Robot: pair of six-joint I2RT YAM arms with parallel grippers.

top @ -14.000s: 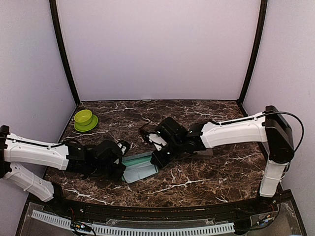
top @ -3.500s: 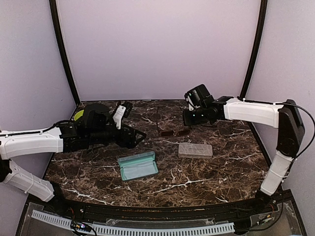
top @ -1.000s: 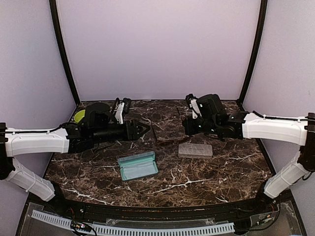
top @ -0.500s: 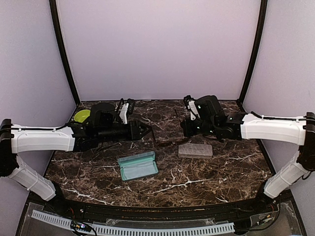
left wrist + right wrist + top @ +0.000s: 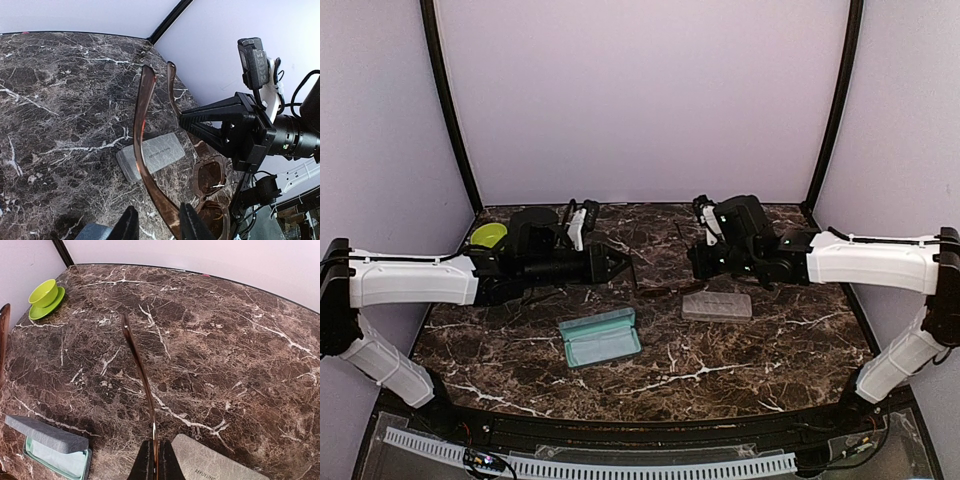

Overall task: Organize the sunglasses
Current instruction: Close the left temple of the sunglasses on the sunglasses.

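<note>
Now the right claw [image 5: 154, 460] is clamping one arm of the brown sunglasses [image 5: 209, 174], while the left claw [image 5: 157, 225] is standing slightly apart around the other arm.

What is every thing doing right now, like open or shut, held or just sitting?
sunglasses: unfolded, held by one arm.
right gripper: jaws shut on that arm.
left gripper: jaws part open around the other arm.
blue-green case: open.
grey case: closed, lying flat.
green cup: upright on its saucer.
</note>
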